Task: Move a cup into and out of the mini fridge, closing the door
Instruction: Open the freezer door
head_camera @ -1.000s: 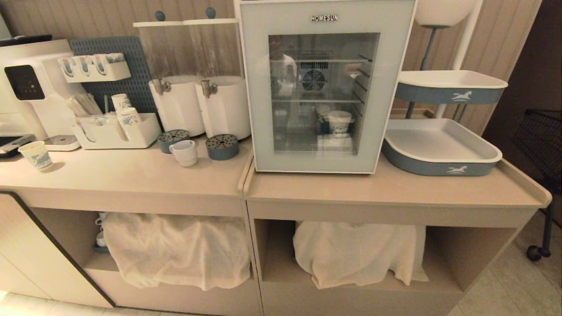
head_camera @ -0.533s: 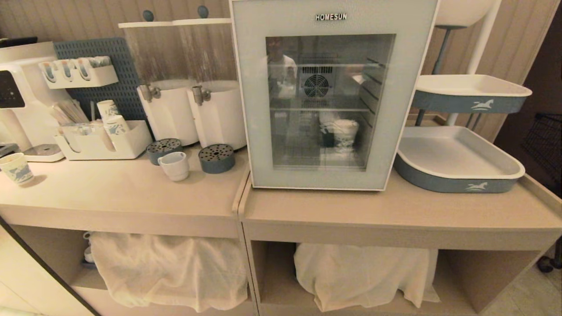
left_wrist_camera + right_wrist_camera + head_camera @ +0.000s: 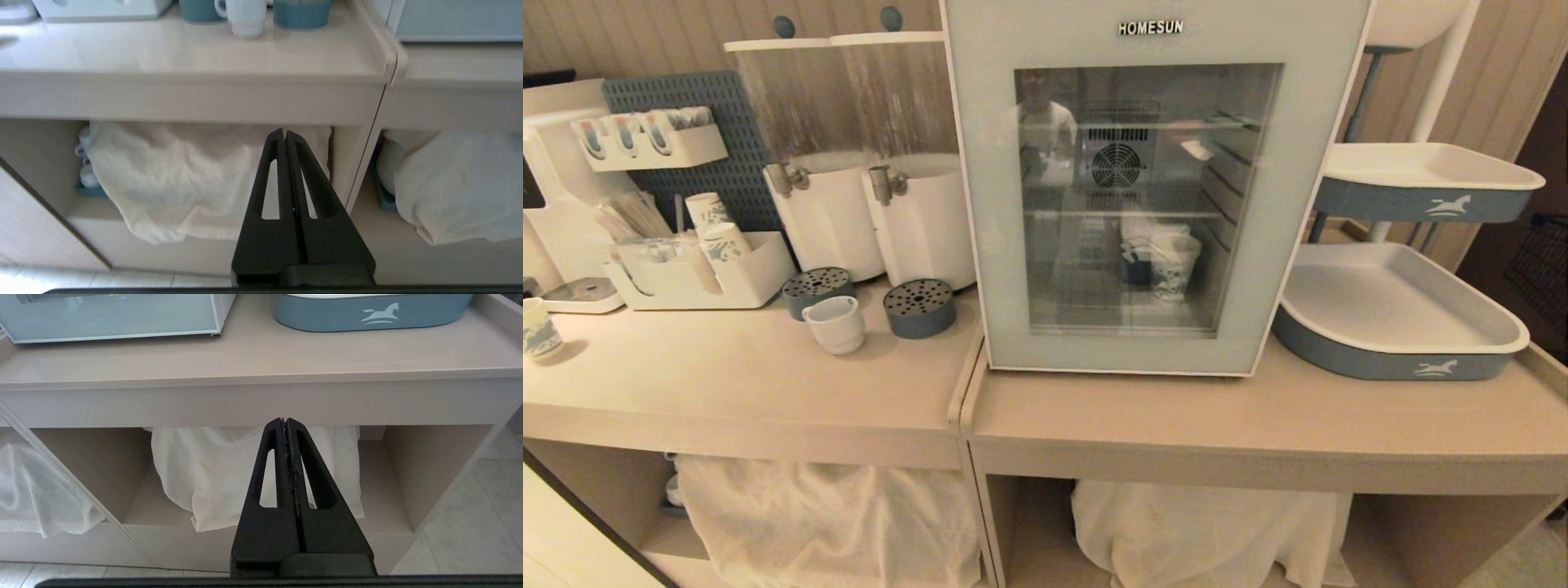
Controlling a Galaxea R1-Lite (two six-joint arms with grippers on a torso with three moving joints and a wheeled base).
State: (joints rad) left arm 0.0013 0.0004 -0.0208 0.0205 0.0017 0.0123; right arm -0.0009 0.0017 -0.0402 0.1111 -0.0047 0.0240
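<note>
Pale wood surface [image 3: 768,376], split by a seam into two tops, runs across my head view with covered shelves beneath. Both my hands sit low, below the front edge. My left hand [image 3: 284,136] is clenched on nothing, fingers pressed together, pointing at the cloth-draped shelf under the left top. My right hand [image 3: 284,424] is likewise clenched and empty, aimed at the shelf under the right top.

From my left hand, the cup [image 3: 835,323] lies up and beyond, standing upright on the left top toward its back edge, between two round blue drip trays [image 3: 919,308] and apart from both. Its handle shows to one side in the left wrist view. The mini fridge [image 3: 1152,188] stands on the right top just past the seam, its door [image 3: 1013,245] shut flat.

I judge the left arm nearer the cup and the right nearer the door, so the door needs opening first.
</note>
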